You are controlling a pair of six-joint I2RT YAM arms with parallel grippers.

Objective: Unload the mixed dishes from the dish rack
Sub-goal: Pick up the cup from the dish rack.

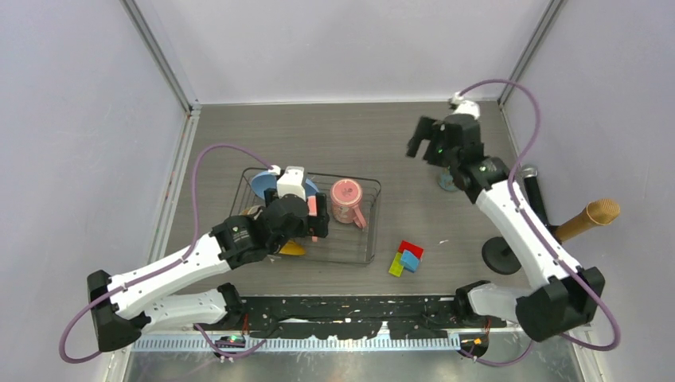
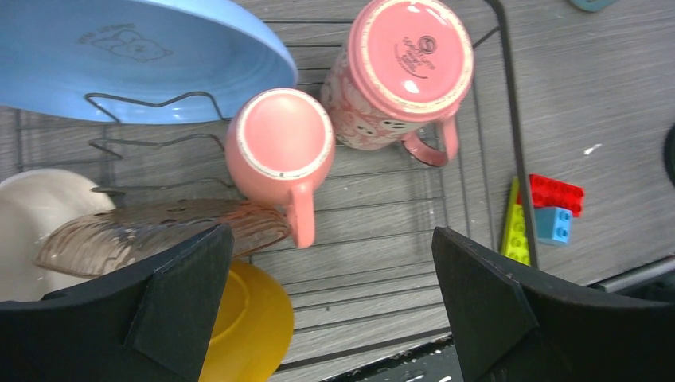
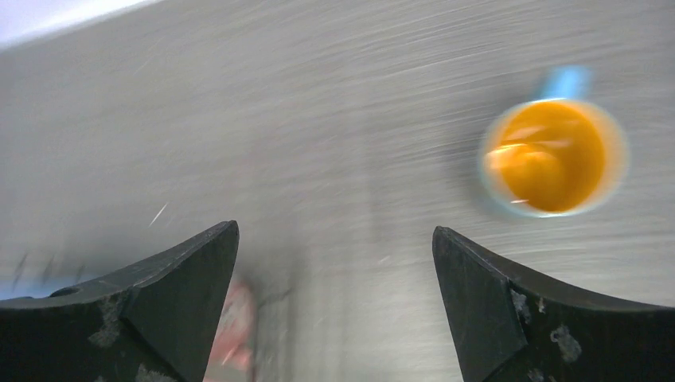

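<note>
Left tool (image 2: 330, 239) gaping above salmon mug (image 2: 280, 147), mid-frame in rack (image 2: 500, 95); risks clipping speckled mug (image 2: 406, 68) just beside on closing. Right tool (image 3: 334, 231) open too, clear of blue mug (image 3: 553, 155) standing upper right on worktop (image 3: 239, 119).

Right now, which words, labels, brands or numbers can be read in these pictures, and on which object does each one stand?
No text can be quoted.
Light blue plate, underside: an embossed stamp, too faint to read.
Speckled pink mug, base: a small printed mark, too small to read.
Plain salmon mug, base: no text visible.
</note>
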